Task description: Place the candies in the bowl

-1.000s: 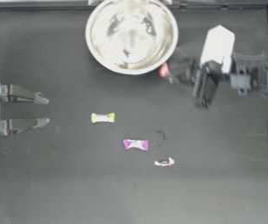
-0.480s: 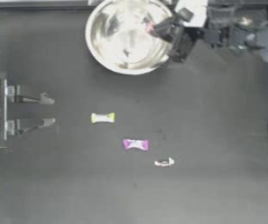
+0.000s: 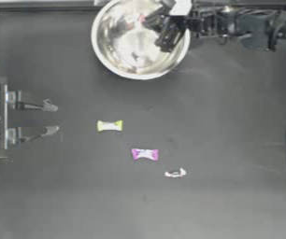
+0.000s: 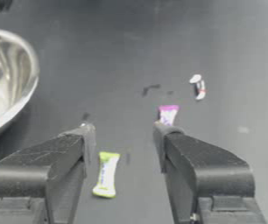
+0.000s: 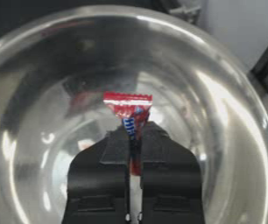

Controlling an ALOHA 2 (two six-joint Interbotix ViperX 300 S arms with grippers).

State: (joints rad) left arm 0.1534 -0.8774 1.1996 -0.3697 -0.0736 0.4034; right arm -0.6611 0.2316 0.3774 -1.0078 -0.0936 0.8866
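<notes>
The right gripper point(image 5: 134, 131) hangs over the inside of the bowl point(image 3: 108, 56), and its jaws are pressed together on the red-orange candy point(image 5: 129, 111), which sticks out above the bowl's shiny bottom. The left gripper point(image 3: 48, 119) waits well apart from the bowl with its jaws apart and nothing between them. Further from the bowl, the yellow-green candy point(image 3: 110, 125), the magenta-purple candy point(image 3: 145, 154) and a white candy point(image 3: 175, 173) lie on the table point(image 3: 233, 140).

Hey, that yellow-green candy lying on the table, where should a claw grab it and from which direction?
Come straight down on the yellow-green candy and pinch its plump middle across the short width, not the flared twisted ends. It lies flat, long axis running toward the open left claw, which is nearest; the right claw is busy with the red candy.
</notes>
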